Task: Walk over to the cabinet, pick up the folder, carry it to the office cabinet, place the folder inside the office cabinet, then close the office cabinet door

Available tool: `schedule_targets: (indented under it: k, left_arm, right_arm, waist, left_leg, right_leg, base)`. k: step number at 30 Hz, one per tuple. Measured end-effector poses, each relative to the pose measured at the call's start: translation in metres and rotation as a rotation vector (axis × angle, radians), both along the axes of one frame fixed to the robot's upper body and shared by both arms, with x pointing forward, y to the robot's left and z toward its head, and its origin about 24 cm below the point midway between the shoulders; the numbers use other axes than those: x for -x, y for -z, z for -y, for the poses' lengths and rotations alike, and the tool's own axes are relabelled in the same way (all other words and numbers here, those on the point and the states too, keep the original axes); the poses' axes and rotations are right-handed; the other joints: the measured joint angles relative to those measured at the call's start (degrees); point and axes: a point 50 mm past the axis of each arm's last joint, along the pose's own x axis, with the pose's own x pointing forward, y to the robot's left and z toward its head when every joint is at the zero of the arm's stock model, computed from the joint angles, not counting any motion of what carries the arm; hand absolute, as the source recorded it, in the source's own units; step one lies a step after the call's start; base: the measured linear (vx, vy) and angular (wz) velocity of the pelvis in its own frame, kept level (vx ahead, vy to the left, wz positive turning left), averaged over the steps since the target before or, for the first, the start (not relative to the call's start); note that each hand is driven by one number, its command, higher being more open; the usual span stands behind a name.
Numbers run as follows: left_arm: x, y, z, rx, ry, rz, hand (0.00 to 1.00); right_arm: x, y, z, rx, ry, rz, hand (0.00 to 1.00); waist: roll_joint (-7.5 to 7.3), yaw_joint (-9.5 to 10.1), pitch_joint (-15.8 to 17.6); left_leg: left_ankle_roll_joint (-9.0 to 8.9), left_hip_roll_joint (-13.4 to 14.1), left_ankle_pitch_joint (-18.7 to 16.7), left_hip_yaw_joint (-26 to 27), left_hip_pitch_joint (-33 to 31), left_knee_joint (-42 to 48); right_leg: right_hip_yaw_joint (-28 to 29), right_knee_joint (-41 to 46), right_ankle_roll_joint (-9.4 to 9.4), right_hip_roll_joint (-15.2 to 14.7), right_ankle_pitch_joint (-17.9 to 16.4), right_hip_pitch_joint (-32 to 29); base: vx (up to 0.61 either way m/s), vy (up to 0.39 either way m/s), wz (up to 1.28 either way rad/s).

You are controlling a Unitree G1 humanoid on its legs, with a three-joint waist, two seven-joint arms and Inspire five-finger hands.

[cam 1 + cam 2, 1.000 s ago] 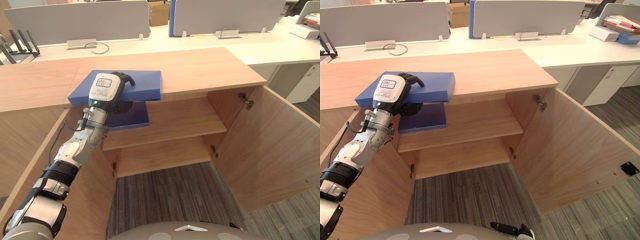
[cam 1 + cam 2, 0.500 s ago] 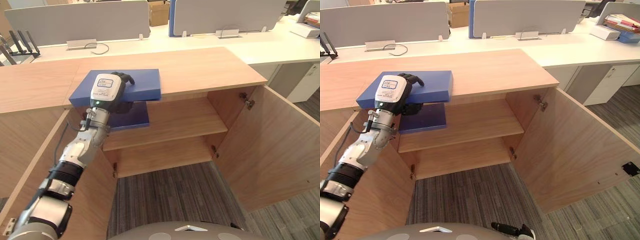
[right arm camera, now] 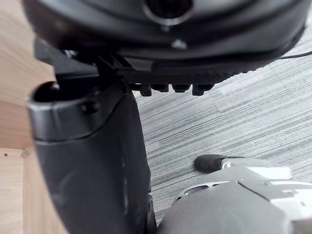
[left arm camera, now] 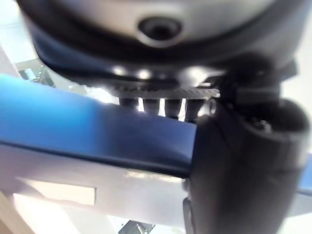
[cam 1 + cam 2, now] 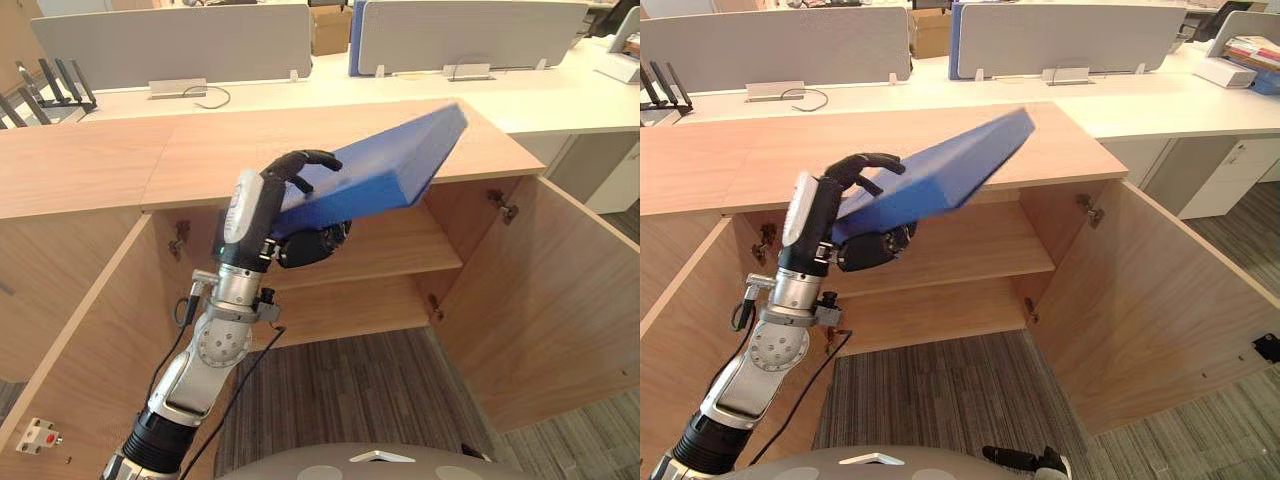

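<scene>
In the left eye view the folder (image 5: 385,165), flat on the worktop's (image 5: 120,170) front edge a moment ago, is now lifted clear and tilted, its far corner high, clamped in the left hand (image 5: 262,205). The left wrist view shows fingers (image 4: 161,105) on one face and the thumb on the other, so the pickup looks done and placing it in the open cabinet comes next. In the right wrist view the right hand (image 3: 92,161) hangs over the floor (image 3: 234,122); I cannot tell whether it is open.

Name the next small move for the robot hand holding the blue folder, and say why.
Probably tip the folder upright and lower it toward the cabinet opening. The left robot hand grips its near end, and the folder slants with its far end raised above the cabinet top, so it likely would not slide into the open cabinet as it is.
</scene>
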Motion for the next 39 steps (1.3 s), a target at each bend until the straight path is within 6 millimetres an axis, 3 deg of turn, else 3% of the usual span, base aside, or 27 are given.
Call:
schedule_targets:
  k: [6,19,25,35,39]
  left_arm:
    - [0.000,-0.004,0.001,0.240,0.024,-0.049,0.00]
    - [0.000,0.005,-0.006,0.287,-0.079,-0.102,0.00]
    - [-0.007,0.032,-0.010,0.339,-0.064,-0.257,0.00]
    - [-0.009,0.114,-0.017,0.904,0.055,-0.772,0.00]
    - [-0.004,0.133,-0.008,0.992,0.084,-0.899,0.00]
  right_arm:
    - [0.000,0.001,-0.002,0.001,-0.030,-0.010,1.00]
    - [-0.002,0.001,-0.003,-0.002,-0.041,-0.019,1.00]
    - [-0.001,0.001,0.000,0.006,-0.048,-0.030,1.00]
    - [-0.004,0.000,-0.001,-0.001,-0.071,-0.036,1.00]
    - [-0.006,0.000,-0.002,-0.004,-0.076,-0.034,1.00]
  waist:
    - [-0.62,1.17,-0.4]
    - [-0.82,1.48,-0.7]
    - [-0.01,1.34,-1.3]
    - [-0.20,1.14,-1.3]
    - [-0.39,1.12,-1.1]
  left_leg:
    - [0.54,0.0,0.4,-0.2,-0.9,0.1]
    - [0.71,-0.2,0.5,-0.3,-0.8,0.5]
    - [1.05,-0.2,0.8,-0.8,-0.7,0.1]
    - [1.10,-0.3,0.9,-0.9,-0.7,-0.4]
    - [1.10,-0.3,0.9,-0.8,-0.7,-0.7]
  right_leg:
    - [-0.1,0.3,0.03,-0.1,0.0,-0.5]
    - [-0.1,1.7,0.00,-0.2,-0.4,-1.0]
    - [-0.7,1.6,0.00,-0.1,-0.4,-1.1]
    - [-1.0,0.5,0.20,0.1,-0.3,-0.8]
    - [-0.9,0.4,0.21,0.1,-0.3,-0.9]
  base:
    - [0.00,0.000,0.00]
    - [-0.01,-0.003,0.00]
    - [-0.03,-0.010,0.04]
    - [0.00,0.000,0.00]
    - [0.00,0.000,0.00]
